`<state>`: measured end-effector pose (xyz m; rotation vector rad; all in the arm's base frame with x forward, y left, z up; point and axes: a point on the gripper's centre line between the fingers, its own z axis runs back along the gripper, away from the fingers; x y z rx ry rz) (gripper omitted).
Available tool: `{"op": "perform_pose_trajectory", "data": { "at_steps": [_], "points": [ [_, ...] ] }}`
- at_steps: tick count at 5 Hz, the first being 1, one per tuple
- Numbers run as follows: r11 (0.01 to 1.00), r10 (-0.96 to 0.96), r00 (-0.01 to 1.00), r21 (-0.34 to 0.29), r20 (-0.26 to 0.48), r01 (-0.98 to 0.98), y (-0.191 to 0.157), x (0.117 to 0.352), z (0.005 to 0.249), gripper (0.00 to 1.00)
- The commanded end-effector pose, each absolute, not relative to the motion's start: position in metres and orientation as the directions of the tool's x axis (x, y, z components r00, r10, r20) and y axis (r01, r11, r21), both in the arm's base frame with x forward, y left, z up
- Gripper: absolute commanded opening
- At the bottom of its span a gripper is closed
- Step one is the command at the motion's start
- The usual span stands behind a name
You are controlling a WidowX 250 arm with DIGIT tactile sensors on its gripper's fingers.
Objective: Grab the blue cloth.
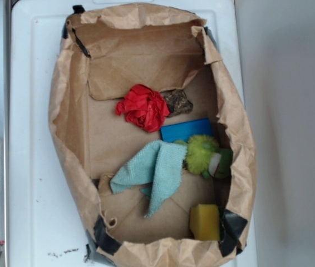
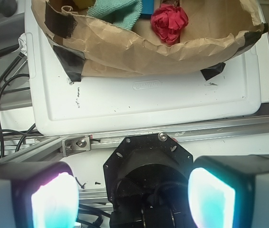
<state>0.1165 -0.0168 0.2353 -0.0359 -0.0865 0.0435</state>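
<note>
The pincer (image 2: 133,190) sits at the bottom of the wrist frame, its two glowing pads (image 2: 53,199) spread wide with nothing held. The soft pale teal terry cloth (image 2: 118,12) is seen way up at the top edge, well apart, inside the crumpled brown paper bag (image 2: 172,50). It's probably light and floppy, so a raised fold (image 1: 166,161) near its middle gets pinched best.

Brown paper bin (image 1: 71,111) patched with black tape (image 1: 232,225); pale teal-blue cloth (image 1: 156,169); red fabric ball (image 1: 143,107); bright blue rectangle (image 1: 184,130); lime-green plush (image 1: 203,153); yellow sponge (image 1: 205,221); mottled dark lump (image 1: 178,102); white tray (image 2: 148,102); finger pads (image 2: 209,194) glowing cyan and pink.
</note>
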Motion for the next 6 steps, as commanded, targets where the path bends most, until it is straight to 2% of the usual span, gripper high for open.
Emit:
{"op": "perform_pose_trajectory", "data": {
  "at_steps": [1, 2, 3, 4, 5, 6],
  "points": [
    [0.998, 0.045, 0.995, -0.038, 0.086, -0.042, -0.017, 0.116, 0.235, 1.00],
    [0.999, 0.044, 0.979, -0.039, 0.197, -0.037, -0.023, 0.154, 0.223, 1.00],
    [0.998, 0.052, 0.967, -0.045, 0.251, -0.042, -0.023, 0.181, 0.221, 1.00],
    [0.998, 0.063, 0.960, -0.021, 0.271, -0.060, -0.019, 0.202, 0.210, 1.00],
    [0.995, 0.100, 0.962, 0.004, 0.254, -0.105, -0.011, 0.236, 0.186, 1.00],
    [0.990, 0.129, 0.962, 0.023, 0.241, -0.139, -0.003, 0.256, 0.170, 1.00]
  ]
}}
